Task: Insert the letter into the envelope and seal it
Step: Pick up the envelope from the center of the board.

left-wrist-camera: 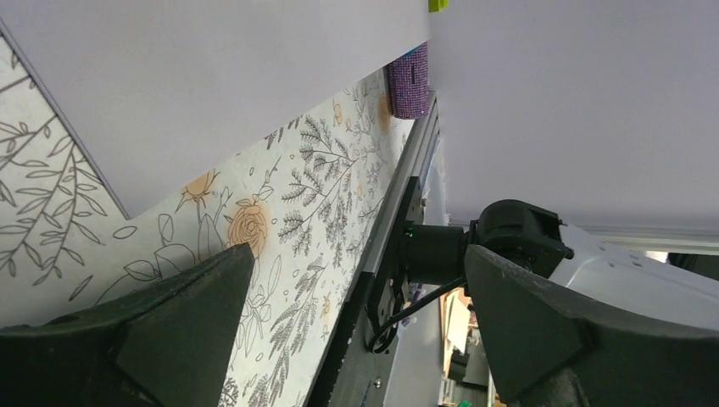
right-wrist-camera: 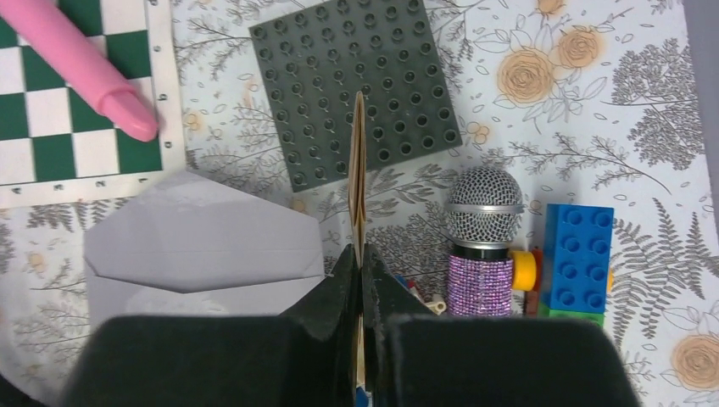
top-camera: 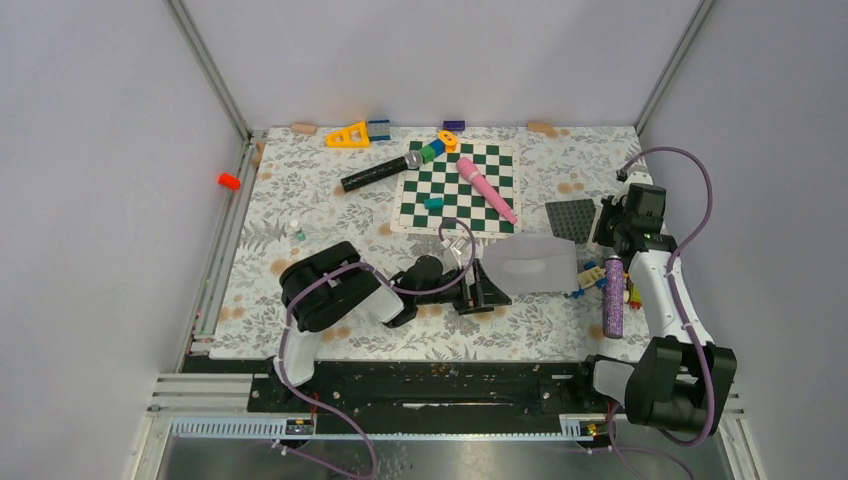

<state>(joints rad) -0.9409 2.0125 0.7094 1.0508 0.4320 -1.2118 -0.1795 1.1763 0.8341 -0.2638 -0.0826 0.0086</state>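
The envelope (top-camera: 530,262) lies flat on the floral mat, light grey, with its triangular flap showing in the right wrist view (right-wrist-camera: 203,246). My left gripper (top-camera: 487,293) sits low at the envelope's left edge, wide open with nothing between its fingers (left-wrist-camera: 356,254). The envelope's grey sheet (left-wrist-camera: 212,93) fills the upper left of that view. My right gripper (right-wrist-camera: 359,254) is shut on the letter (right-wrist-camera: 359,170), a thin tan sheet seen edge-on. It hangs just right of the envelope, above the mat.
A dark grey studded plate (right-wrist-camera: 356,89) lies beyond the letter. A purple glitter microphone (right-wrist-camera: 483,246) and blue bricks (right-wrist-camera: 578,254) lie to the right of it. A checkerboard (top-camera: 458,190) with a pink microphone (top-camera: 487,188) is behind the envelope, a black microphone (top-camera: 380,172) further left.
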